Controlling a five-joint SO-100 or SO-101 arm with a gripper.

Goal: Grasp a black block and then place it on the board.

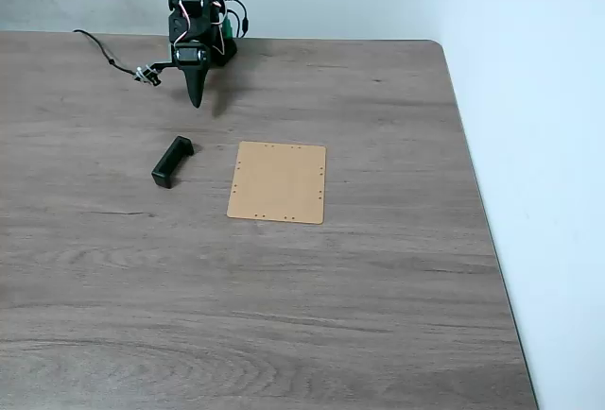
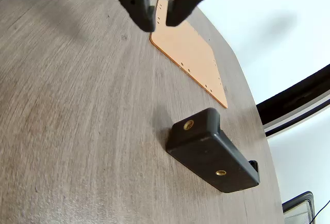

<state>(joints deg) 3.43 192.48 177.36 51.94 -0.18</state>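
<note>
Taking the board (image 1: 278, 182) as the landmark in the fixed view and reading from the left: the black block (image 1: 172, 162) lay on the counter (image 1: 378, 316) just to the board's left, clear of its edge, with its long axis slanted from lower left to upper right. Behind and left of the board, near the counter's far edge, the arm stood folded with its tool (image 1: 197, 98) pointing down, well apart from both block and board. In the wrist view the tool (image 2: 160, 19) had its two fingers parted by a narrow gap with nothing between them, and the black block (image 2: 212, 151) sat lower in the picture, showing two brass inserts on one face, with the board (image 2: 188, 48) beyond it. The step in hand was judged to be the reach toward the block. To do it well, the fingers would likely need to spread wider than the bar's short side, the wrist should turn so the fingers straddle the bar across its length, and the descent should centre on the middle of the bar rather than its downturned ends, so it lifts level.
</note>
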